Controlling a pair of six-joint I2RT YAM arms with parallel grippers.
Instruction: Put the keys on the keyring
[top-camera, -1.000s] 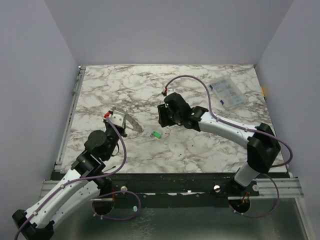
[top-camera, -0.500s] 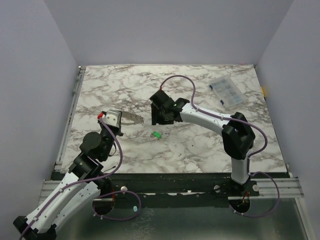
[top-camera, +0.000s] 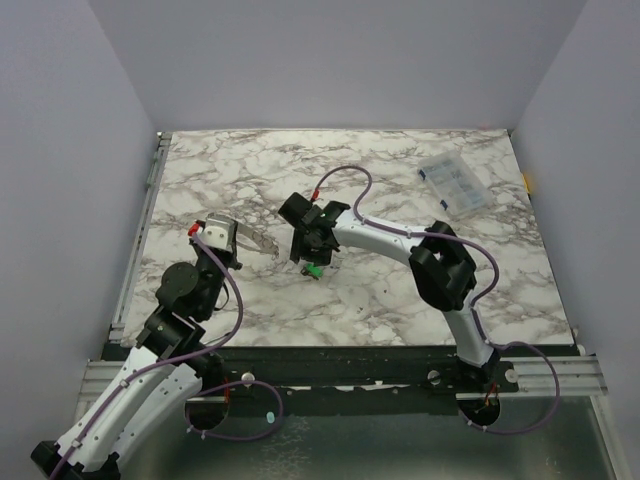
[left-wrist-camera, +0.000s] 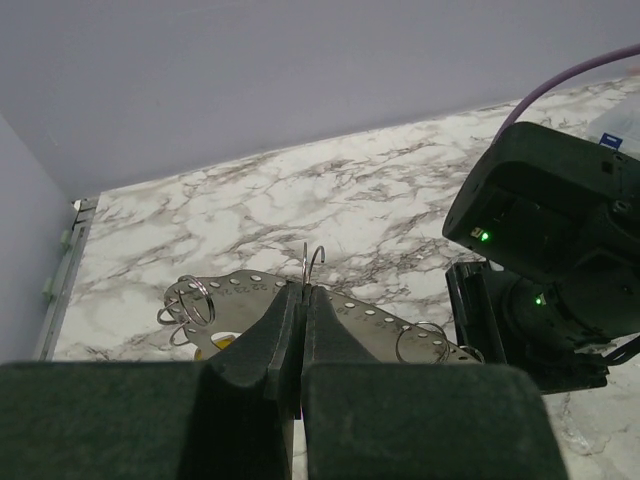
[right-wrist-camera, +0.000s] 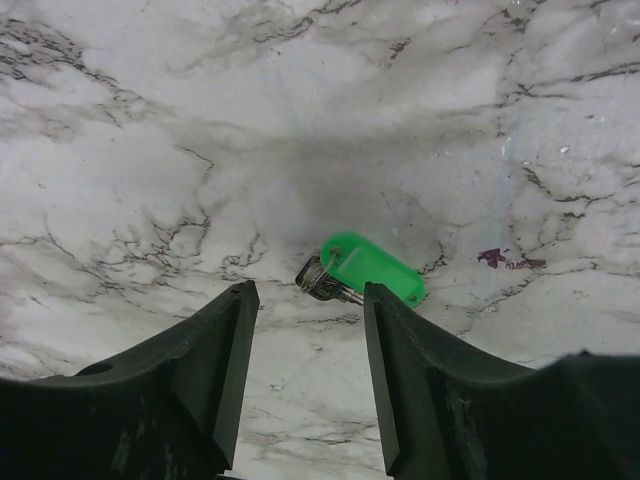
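The green-headed key (right-wrist-camera: 375, 268) lies flat on the marble with its small metal part (right-wrist-camera: 322, 280) at its left end. It also shows in the top view (top-camera: 313, 270). My right gripper (right-wrist-camera: 307, 290) is open and hangs just above and short of it, empty; from above it (top-camera: 309, 250) sits over the key. My left gripper (left-wrist-camera: 303, 290) is shut on a thin wire ring (left-wrist-camera: 312, 262) of the keyring, a grey perforated metal strip (left-wrist-camera: 370, 320) carrying several rings, seen from above (top-camera: 258, 242). A yellow patch (left-wrist-camera: 217, 342) peeks from under the strip.
A clear plastic box (top-camera: 455, 183) lies at the back right of the marble table (top-camera: 400, 300). The right arm's black wrist (left-wrist-camera: 555, 250) is close to the right end of the strip. Lilac walls enclose the left, back and right.
My right gripper has swung left and nearer, from beside the green key to directly over it. My left gripper has drawn slightly left with the strip.
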